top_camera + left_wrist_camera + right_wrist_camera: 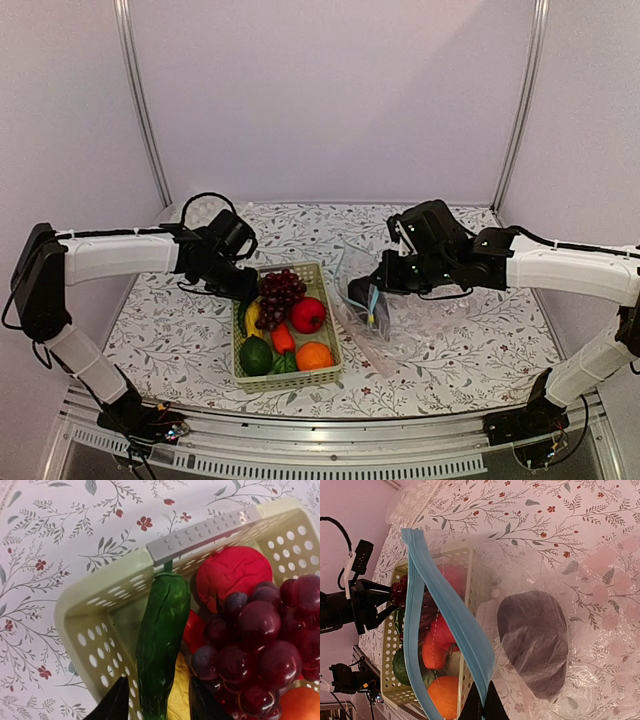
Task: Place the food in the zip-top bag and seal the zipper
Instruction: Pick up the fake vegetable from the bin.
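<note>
A pale table [450, 370] covered in a cloth printed with leafy sprigs and small red flowers stands between plain lilac walls [330, 100]. A pale green mesh basket [288, 380] sits at the centre of the overhead view. It holds the grapes [280, 290] at the top, the red fruit [308, 314] to their lower right, the carrot [283, 337] below that, and the orange [314, 355] in the lower right corner.

The left gripper [243, 283] hangs over the basket's upper left corner. In the left wrist view its two dark fingers [117, 702] stand apart at the bottom edge. The lower end of the dark green vegetable [162, 640] and the yellow banana [179, 695] lie between them. I cannot tell whether either finger touches the food. The green vegetable leans lengthwise against the basket wall, with the grapes crowding the lower right of that frame.

To the right of the basket, the right gripper [372, 295] is clamped on the zipper [447, 610]. In the right wrist view this light-blue strip runs from the upper left down to the fingertips at the bottom edge. Its two sides are parted, so the mouth gapes toward the basket. The zip-top bag [400, 335] lies on the cloth just beside the basket, its mouth end lifted. The purple eggplant [535, 645] rests inside it, in the lower right of the wrist frame.
</note>
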Robot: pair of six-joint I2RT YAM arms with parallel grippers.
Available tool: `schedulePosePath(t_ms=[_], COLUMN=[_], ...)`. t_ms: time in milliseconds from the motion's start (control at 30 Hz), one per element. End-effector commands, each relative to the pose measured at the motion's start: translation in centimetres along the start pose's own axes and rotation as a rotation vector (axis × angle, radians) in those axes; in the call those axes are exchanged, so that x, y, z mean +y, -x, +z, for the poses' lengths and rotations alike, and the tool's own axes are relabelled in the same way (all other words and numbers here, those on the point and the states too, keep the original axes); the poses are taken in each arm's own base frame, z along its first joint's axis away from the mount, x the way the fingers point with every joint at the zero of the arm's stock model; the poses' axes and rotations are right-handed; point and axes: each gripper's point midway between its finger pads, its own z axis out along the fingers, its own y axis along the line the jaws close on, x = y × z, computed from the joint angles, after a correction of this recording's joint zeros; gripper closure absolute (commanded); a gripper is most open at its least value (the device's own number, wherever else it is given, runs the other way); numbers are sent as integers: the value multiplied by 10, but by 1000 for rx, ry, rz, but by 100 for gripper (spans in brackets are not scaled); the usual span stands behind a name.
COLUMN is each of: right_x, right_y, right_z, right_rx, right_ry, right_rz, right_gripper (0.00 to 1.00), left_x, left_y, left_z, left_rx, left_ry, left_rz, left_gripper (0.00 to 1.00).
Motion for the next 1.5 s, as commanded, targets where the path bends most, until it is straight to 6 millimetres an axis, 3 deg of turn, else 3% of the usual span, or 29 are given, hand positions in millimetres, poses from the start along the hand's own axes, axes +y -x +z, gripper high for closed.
schedulePosePath(t_ms=[0,100,267,500,600,733,867,1000,1133,1333,1467], right_x=[5,5,4,2,2,2,4,6,11,20,26], right_y=[8,7,7,6,6,8,9,11,13,14,18], right_z=[-7,-6,-8,-8,-9,-12,-14,-14,-14,-16,-17], right_rx=[-31,-29,-33,-32,-34,-40,-45,-45,-46,-59,-71], right_ry=[12,11,8,5,6,6,13,18,34,58,65], right_rz=[-17,-16,-14,-12,-12,-11,-13,-13,-23,-65,-86], right_gripper=[100,100,100,100,100,100,100,100,100,100,100], left_x=[11,12,11,16,17,18,17,9,-21,-97,-136], left_y=[3,2,2,-3,-1,20,44,53,56,57,56], left_z=[7,14,19,23,19,-12,-65,-105,-137,-173,-188], left_rx=[12,27,38,51,30,-99,-249,-336,-393,-382,-463], left_ry=[61,74,82,101,115,116,71,-16,-200,-575,-632], left_rz=[26,37,44,44,38,0,-49,-86,-85,-130,-104], left_gripper=[59,60,70,71,85,85,83,82,82,81,86])
